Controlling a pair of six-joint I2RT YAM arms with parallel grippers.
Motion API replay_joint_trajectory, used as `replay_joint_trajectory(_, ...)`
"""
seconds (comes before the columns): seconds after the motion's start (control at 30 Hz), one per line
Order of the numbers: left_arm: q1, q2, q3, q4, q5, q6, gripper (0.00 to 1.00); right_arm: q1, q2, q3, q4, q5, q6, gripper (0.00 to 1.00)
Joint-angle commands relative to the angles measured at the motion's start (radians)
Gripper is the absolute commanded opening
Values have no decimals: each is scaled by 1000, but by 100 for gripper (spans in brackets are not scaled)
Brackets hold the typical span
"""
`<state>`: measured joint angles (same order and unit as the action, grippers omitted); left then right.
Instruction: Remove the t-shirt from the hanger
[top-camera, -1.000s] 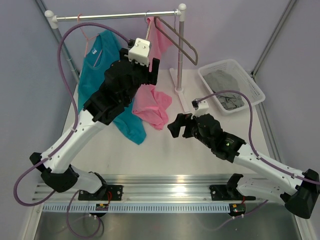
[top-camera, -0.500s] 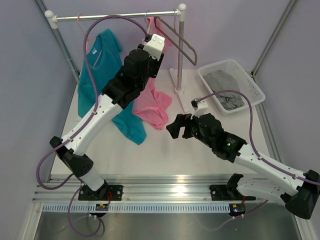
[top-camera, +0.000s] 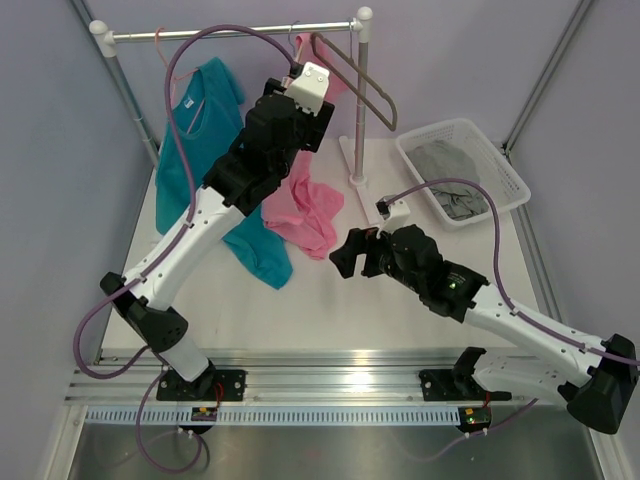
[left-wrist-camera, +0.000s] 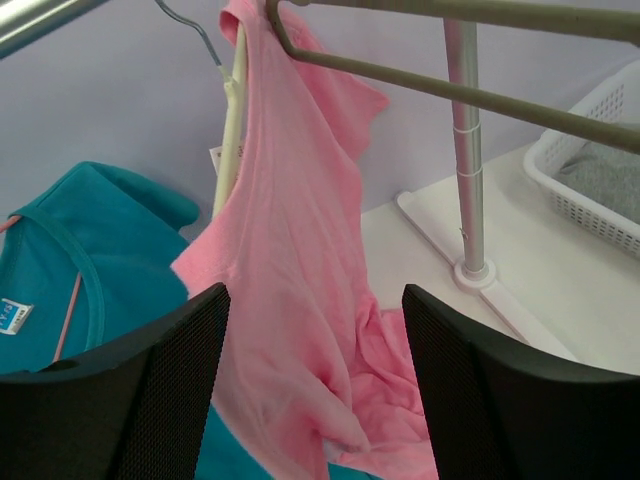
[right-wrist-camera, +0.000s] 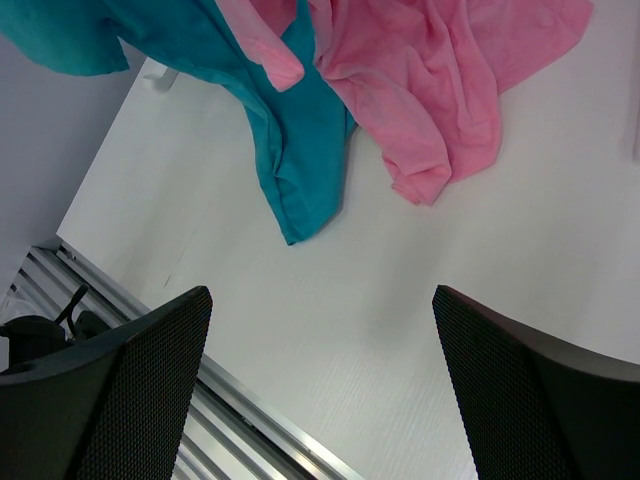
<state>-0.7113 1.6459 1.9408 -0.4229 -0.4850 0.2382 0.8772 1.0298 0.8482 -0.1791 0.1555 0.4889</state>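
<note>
The pink t-shirt (left-wrist-camera: 290, 250) hangs by one shoulder from the pale cream hanger (left-wrist-camera: 232, 130), whose metal hook (left-wrist-camera: 190, 30) reaches up toward the rail. The shirt's lower part lies bunched on the table (top-camera: 310, 215). My left gripper (left-wrist-camera: 315, 390) is raised close in front of the hanging fabric. It is open, with the pink cloth showing beyond its fingers and nothing pinched. My right gripper (top-camera: 345, 258) hovers well above the table just right of the shirt's hem. It is open and empty, and the pink (right-wrist-camera: 440, 90) and teal cloth lie ahead of it.
A teal shirt (top-camera: 200, 130) hangs on a thin pink hanger to the left and trails onto the table. A dark grey-brown hanger (top-camera: 362, 85) hangs right of the pink shirt, beside the rack post (top-camera: 360, 110). A white basket (top-camera: 497, 150) holding a grey garment (top-camera: 450, 170) stands at the right.
My left arm has stretched to the right and slightly down, toward the rail and the pink shirt's top. My right gripper has crept slightly left.
</note>
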Motion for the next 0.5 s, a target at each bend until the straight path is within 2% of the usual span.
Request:
replay_joint_trajectory(0.0,7,-80,26,59,-9,-11,73,8,12,51,0,-20,-24,100)
replay_joint_trajectory(0.23,7,-100,3,64,-41,-16,73,9,27,57,-5,-28,-26,100)
replay_joint_trajectory(0.47,41,-41,9,65,-7,-40,74,8,27,61,-16,-16,-35,100)
